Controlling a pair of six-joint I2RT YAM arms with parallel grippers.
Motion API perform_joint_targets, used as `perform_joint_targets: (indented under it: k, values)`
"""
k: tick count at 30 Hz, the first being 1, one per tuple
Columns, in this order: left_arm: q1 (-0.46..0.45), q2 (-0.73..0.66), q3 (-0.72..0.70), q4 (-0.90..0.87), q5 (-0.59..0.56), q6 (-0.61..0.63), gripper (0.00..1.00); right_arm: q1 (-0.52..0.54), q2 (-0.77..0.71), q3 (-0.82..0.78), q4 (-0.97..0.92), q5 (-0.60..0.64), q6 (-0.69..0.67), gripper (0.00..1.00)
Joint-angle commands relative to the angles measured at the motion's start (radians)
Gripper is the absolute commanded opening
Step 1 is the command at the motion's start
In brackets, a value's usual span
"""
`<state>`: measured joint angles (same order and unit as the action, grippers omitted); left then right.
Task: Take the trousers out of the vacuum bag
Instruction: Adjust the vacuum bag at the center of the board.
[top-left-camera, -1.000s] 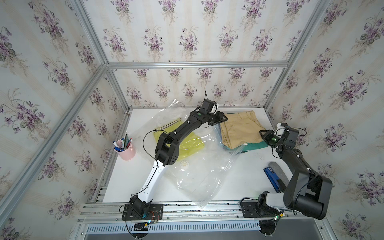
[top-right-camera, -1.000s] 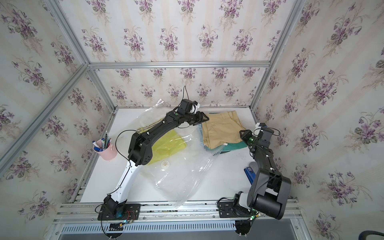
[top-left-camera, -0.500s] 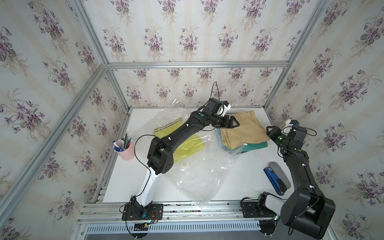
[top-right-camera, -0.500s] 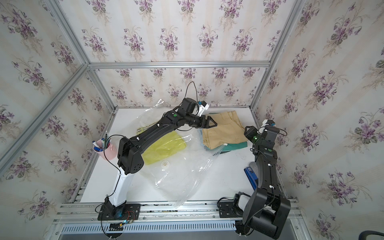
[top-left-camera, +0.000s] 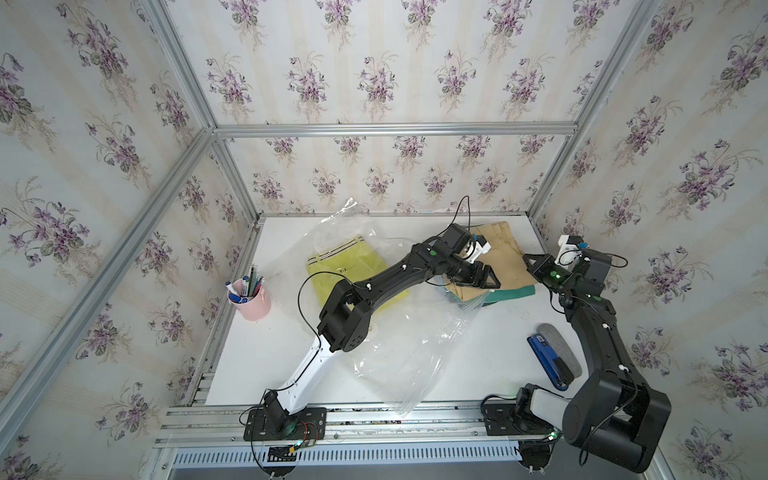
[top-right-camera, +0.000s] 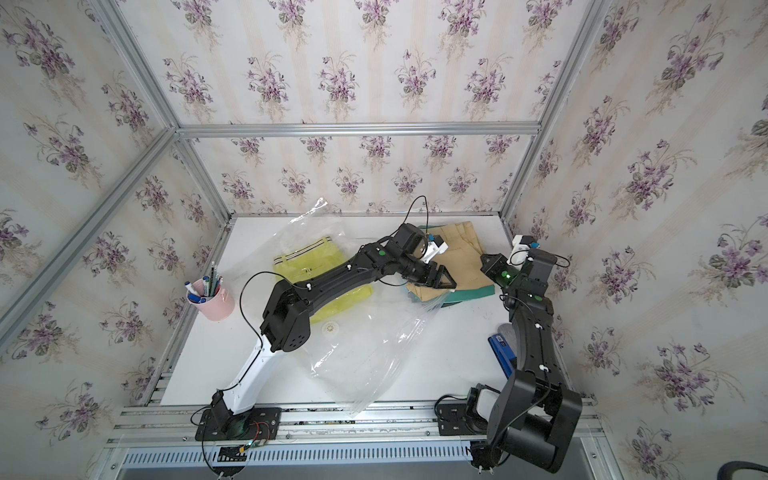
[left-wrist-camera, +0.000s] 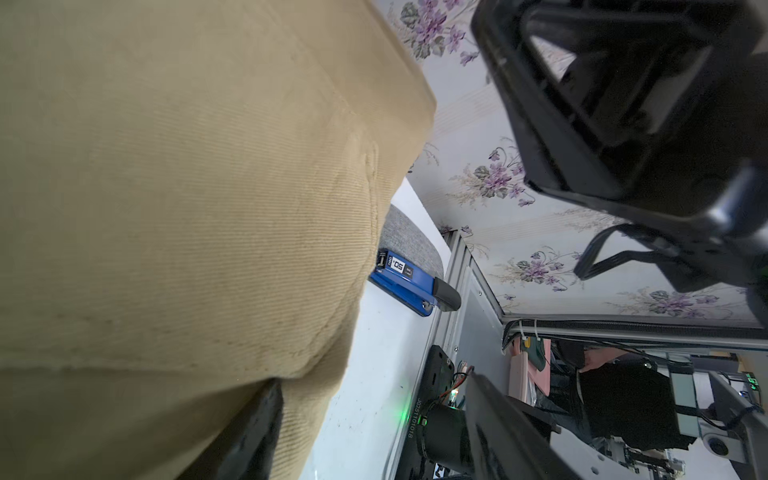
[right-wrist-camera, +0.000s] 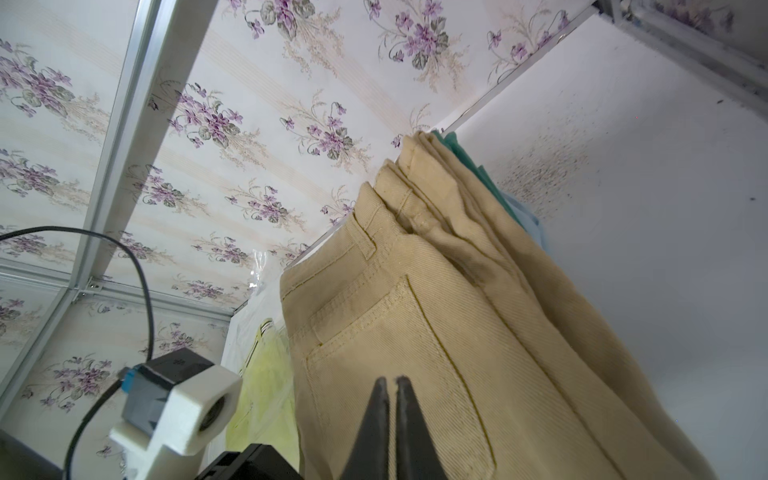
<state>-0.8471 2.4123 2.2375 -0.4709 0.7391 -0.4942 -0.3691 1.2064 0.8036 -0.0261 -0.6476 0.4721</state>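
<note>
At the table's (top-left-camera: 490, 365) 2 o'clock khaki trousers (top-left-camera: 505, 257) top a teal pair (top-left-camera: 515, 292), outside the vacuum bag (top-left-camera: 407, 357); yellow trousers (top-left-camera: 353, 270) lie inside it at 11 o'clock. The left gripper (top-left-camera: 484, 280) stands spread at the khaki edge; the right gripper (right-wrist-camera: 390, 386), clenched empty, hovers above

— What's the right gripper (right-wrist-camera: 390, 380) up to?
— Its jaws are pressed together, tips over the folded khaki trousers (right-wrist-camera: 457, 332). A teal pair (right-wrist-camera: 461, 156) peeks out underneath, all lying on the white table (right-wrist-camera: 644, 208).
</note>
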Motion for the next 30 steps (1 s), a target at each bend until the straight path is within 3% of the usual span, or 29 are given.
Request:
perform_joint_targets:
  k: [1, 11, 17, 24, 30]
  values:
    - [0.002, 0.014, -0.016, 0.004, -0.008, -0.007, 0.71, 0.014, 0.036, -0.005, 0.051, -0.056, 0.019, 0.04]
    - [0.023, 0.010, -0.048, -0.090, -0.130, 0.045, 0.72, 0.021, 0.137, -0.022, 0.030, 0.060, 0.019, 0.00]
    - [0.046, -0.022, -0.050, -0.098, -0.128, 0.048, 0.78, 0.021, 0.151, -0.032, 0.029, 0.125, 0.018, 0.00]
    - [0.056, -0.061, 0.054, -0.115, -0.135, 0.065, 1.00, 0.022, 0.115, 0.029, 0.061, 0.092, 0.015, 0.15]
    - [0.081, 0.013, 0.167, -0.033, -0.107, 0.031, 1.00, 0.059, 0.163, 0.132, 0.043, 0.068, -0.003, 0.19]
